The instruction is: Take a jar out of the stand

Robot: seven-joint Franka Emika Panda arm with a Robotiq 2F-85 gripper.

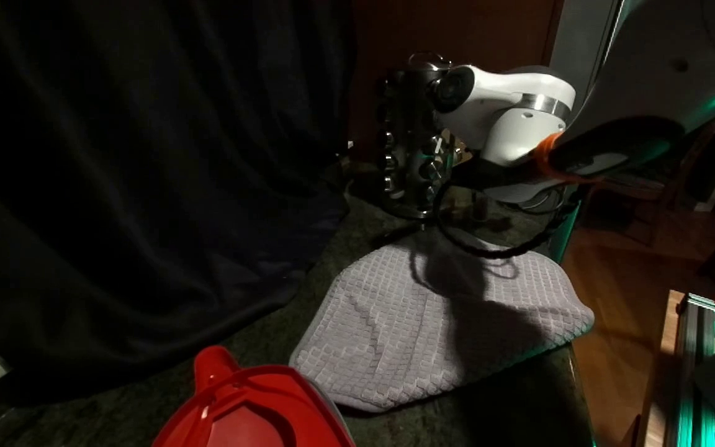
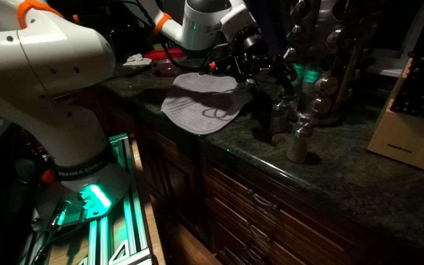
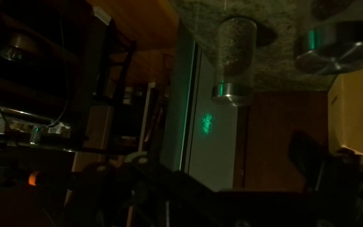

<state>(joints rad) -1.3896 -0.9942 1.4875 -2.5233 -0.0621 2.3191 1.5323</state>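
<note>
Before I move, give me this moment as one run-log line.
Gripper: open, empty; loose glass jars: two visible, upright on stone countertop; spice rack: upright, jars in tiers; knife block: on countertop

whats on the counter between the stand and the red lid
The cloth, with a strip of counter showing between it and the stand, in an exterior view.
</note>
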